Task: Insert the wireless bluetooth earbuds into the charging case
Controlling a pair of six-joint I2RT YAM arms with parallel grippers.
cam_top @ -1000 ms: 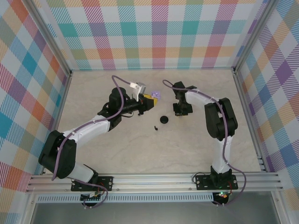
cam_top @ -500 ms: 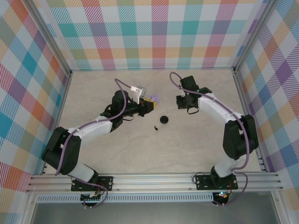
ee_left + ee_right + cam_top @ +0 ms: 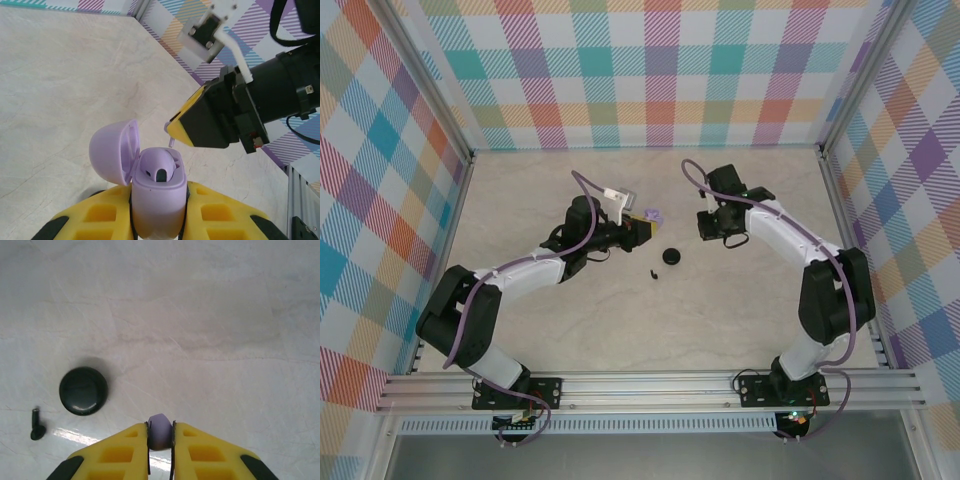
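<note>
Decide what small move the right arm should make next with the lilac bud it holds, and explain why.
Probably ease the right gripper toward the left gripper and line its lilac earbud up over the dark socket. The left gripper holds the lilac case with its lid flipped open, and the bud is apart from it, off to one side.

Pinched in the left claw (image 3: 159, 202), the lilac case (image 3: 157, 175) is smooth matt plastic, like the bud (image 3: 160, 428) in the right claw (image 3: 160, 437). Left of that claw, the black case (image 3: 83, 390) looks satiny; the table (image 3: 210, 315), polished stone.
</note>
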